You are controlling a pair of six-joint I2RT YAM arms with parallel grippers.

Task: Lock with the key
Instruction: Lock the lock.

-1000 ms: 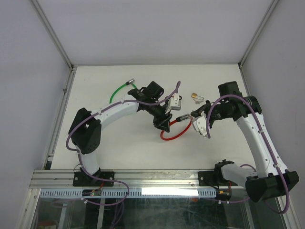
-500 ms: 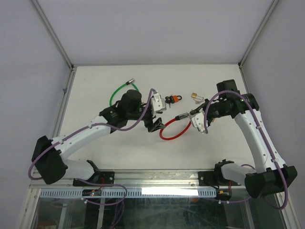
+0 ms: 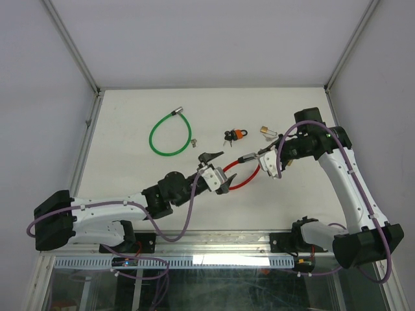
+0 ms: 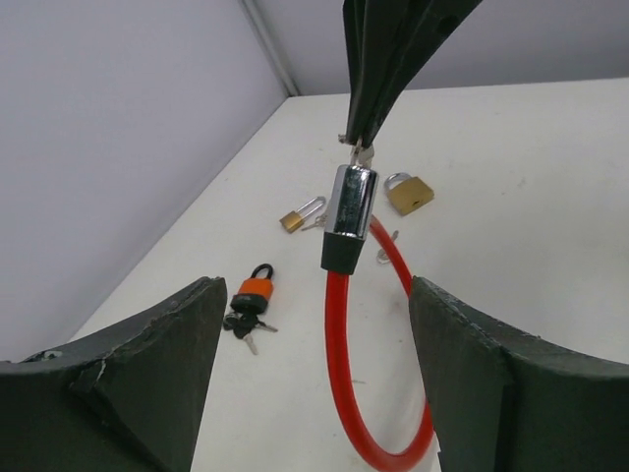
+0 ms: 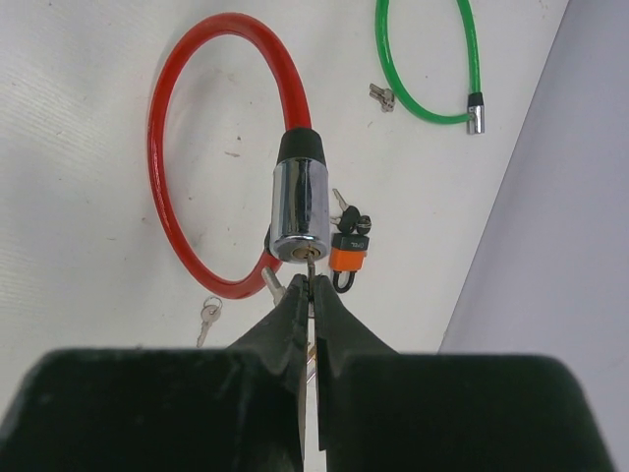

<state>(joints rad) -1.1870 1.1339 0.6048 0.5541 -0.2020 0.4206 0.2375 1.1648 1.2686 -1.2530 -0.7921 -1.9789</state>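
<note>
The red cable lock (image 3: pixel 241 181) hangs over the middle of the counter (image 3: pixel 298 110), its loop clear of the surface and its chrome cylinder (image 5: pixel 300 211) tipped up toward the right arm. The right claw (image 5: pixel 310 290) is pressed together on the key (image 5: pixel 309 264), whose blade sits in the keyway at the cylinder's end face. The left claw (image 3: pixel 219 172) is spread wide and empty, just beside the loop and facing the cylinder. The cable's free end comes round to the cylinder's side, but whether it is seated there cannot be told. The cable looks springy and light under a slick plastic skin, so it would probably swing or roll instead of resisting a twist. The small, thin key offers little to grip and could slip or bend if forced. A sound hold for the left claw seems to be the black collar or the chrome barrel itself, across its round sides, so that the body stays fixed while the key turns. Further back lie a green cable lock (image 3: pixel 151 137), an orange padlock (image 3: pixel 238 134) and a brass padlock (image 3: pixel 268 132), well apart from the work.
</note>
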